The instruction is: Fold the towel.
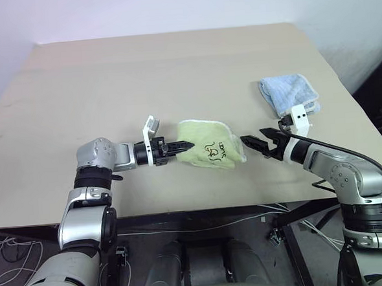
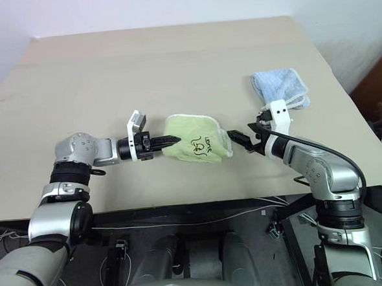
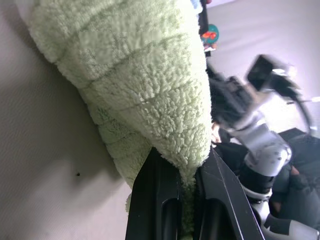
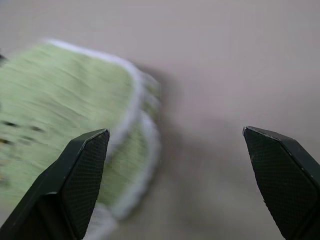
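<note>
Pinching the near-left edge of the folded towel [image 1: 208, 152], which lies on the table [image 1: 141, 75], the left gripper [image 1: 180, 145] is clamped tight, apparently anchoring it, while the right gripper [image 1: 254, 142] waits spread wide and empty just beside the opposite edge.

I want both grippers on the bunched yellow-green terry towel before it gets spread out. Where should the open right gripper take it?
Probably the white-stitched edge of the yellow-green terry towel facing the right gripper, coming in level from the robot's right. The layered hem bulges there, and the left gripper is shut on the opposite end.
</note>
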You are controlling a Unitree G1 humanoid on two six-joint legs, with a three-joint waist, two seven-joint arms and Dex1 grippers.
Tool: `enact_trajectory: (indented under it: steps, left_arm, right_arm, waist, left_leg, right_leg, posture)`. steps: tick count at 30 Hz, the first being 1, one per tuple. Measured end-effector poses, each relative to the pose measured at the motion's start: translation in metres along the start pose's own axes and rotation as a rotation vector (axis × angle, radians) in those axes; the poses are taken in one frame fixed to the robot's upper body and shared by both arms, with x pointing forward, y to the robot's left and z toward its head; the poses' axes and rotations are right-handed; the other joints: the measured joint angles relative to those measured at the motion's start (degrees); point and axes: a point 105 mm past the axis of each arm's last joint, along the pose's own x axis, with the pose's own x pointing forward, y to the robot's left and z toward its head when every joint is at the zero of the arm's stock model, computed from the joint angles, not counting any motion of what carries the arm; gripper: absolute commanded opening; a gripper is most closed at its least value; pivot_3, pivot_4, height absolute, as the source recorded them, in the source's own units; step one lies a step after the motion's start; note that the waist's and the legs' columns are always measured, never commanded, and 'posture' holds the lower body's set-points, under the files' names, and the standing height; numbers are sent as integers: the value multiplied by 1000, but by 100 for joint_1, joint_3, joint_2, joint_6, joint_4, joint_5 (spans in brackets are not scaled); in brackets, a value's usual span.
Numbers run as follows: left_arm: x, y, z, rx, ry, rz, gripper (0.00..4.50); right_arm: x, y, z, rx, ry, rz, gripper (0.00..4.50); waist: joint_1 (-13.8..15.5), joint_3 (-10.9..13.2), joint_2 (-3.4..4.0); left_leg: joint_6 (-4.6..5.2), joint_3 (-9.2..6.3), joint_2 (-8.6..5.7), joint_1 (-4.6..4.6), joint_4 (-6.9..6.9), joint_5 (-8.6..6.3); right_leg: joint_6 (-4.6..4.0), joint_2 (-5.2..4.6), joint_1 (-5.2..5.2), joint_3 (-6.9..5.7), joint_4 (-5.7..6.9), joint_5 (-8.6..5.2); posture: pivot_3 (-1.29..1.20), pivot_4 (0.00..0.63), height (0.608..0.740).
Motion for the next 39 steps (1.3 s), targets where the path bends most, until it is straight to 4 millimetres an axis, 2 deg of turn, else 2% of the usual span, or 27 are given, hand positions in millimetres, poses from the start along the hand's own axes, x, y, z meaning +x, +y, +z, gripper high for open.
enact_trajectory:
  steps: [2,4,6,11,15,18,21,24,28,34,39]
  left_arm:
    - [-4,1,7,56,-28,23,25]
    - [-12,1,18,118,-70,64,25]
    - [-24,-6,33,164,-129,82,25]
    - [-63,-35,78,260,-320,127,25]
    - [-118,-41,111,294,-544,249,25]
    - [-173,-41,137,356,-777,398,25]
    - [-230,-35,152,368,-1008,533,25]
    - [-271,-26,151,374,-1142,649,25]
    - [-303,-8,136,319,-1240,716,25]
    - [-324,36,96,191,-1240,822,25]
    - [-332,49,76,127,-1225,854,25]
  right_arm:
    - [1,-4,6,8,-15,-14,4500]
    - [2,-4,20,-11,-63,-16,4500]
    - [1,-5,30,-21,-102,-23,4500]
    - [7,-4,24,19,-96,-11,4500]
    - [14,-1,31,29,-121,13,4500]
    - [21,4,35,19,-133,36,4500]
    - [33,13,33,-21,-107,72,4500]
    - [38,19,32,-40,-91,106,4500]
    - [42,27,37,-84,-89,151,4500]
    - [46,30,34,-158,-63,183,4500]
    - [47,30,28,-206,-33,216,4500]
  waist:
    - [-12,0,1]
    - [-38,1,-1]
    - [-73,2,-2]
    - [-99,2,-2]
    - [-138,3,-2]
    - [-123,3,-2]
    - [-108,3,-3]
    - [-83,5,-5]
    - [-82,5,-10]
    - [-113,6,-13]
    - [-110,6,-15]
  left_leg:
    - [0,2,0,-1,-1,0]
    - [0,1,3,-1,-2,0]
    - [0,0,3,-2,-3,0]
    - [0,2,2,-1,-2,0]
    - [0,5,5,0,-4,0]
    - [-1,6,4,1,-5,1]
    - [-1,8,1,0,-3,1]
    - [-1,7,-2,-3,-4,1]
    - [-1,5,-2,-2,-3,1]
    - [-1,5,1,-2,-5,1]
    - [-1,5,2,-2,-3,0]
  right_leg:
    - [0,0,-3,3,2,0]
    - [0,1,-5,3,3,0]
    - [0,2,-4,2,2,1]
    - [2,3,-5,3,4,1]
    - [3,8,-14,5,13,2]
    - [3,8,-15,5,15,2]
    - [3,5,-15,5,13,2]
    - [4,2,-14,3,11,2]
    - [4,1,-12,1,11,2]
    - [4,4,-17,2,16,3]
    - [4,2,-15,3,17,3]
  posture:
    - [0,150,740]
    - [0,150,740]
    - [0,150,740]
    - [0,150,740]
    - [0,150,740]
    - [0,150,740]
    - [0,150,740]
    - [0,150,740]
    - [0,150,740]
    - [0,150,740]
    - [0,150,740]
